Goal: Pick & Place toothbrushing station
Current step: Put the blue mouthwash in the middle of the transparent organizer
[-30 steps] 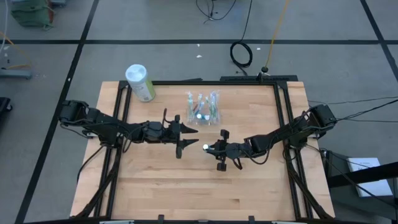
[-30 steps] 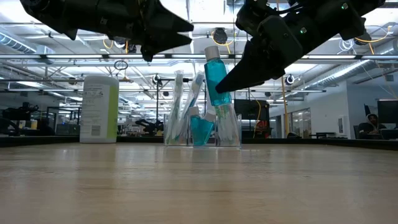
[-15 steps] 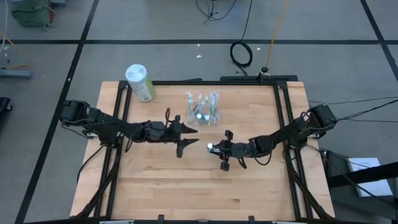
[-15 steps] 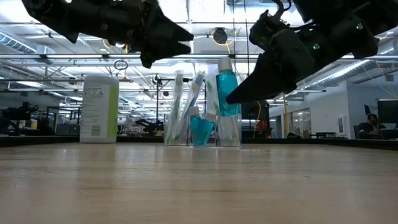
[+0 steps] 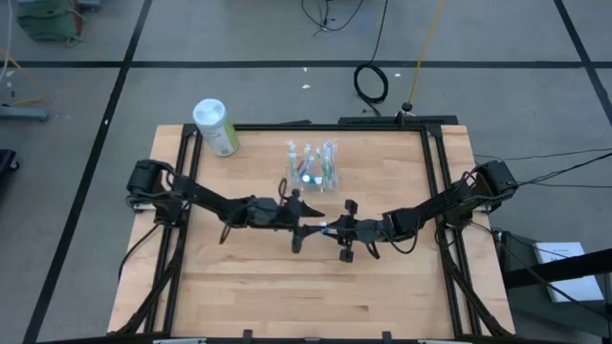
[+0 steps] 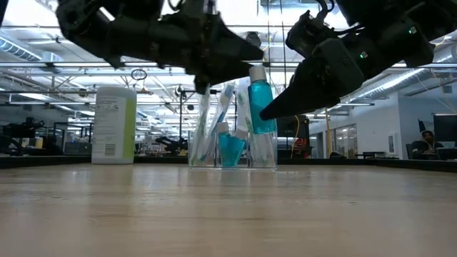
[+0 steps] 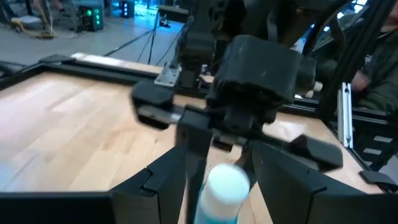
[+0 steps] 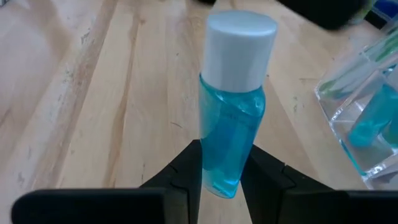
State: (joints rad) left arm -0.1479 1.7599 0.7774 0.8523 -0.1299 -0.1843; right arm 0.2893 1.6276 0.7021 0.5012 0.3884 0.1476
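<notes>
My right gripper is shut on a blue bottle with a white cap, held above the table's middle. My left gripper is open. Its fingers stand on either side of the bottle's white cap without plainly touching it. The toothbrushing station is a clear holder with toothbrushes and small blue items. It stands on its base at the table's far middle and also shows in the low view and the right wrist view. My right gripper pinches the blue bottle's lower body between its two fingers. The fingers come from the table's right, slanting down. The bottle stands upright in the hold, cap up, lifted clear of the table.
A taller pale-green cylinder with a white lid stands at the table's far left corner. Black frame rails run along the left and right sides. Bare wood lies toward the near edge.
My left gripper has gone toward the table's right, up to the bottle's cap. My right gripper first shifted a little right and down with the bottle, which turned from tilted to upright, then kept still.
</notes>
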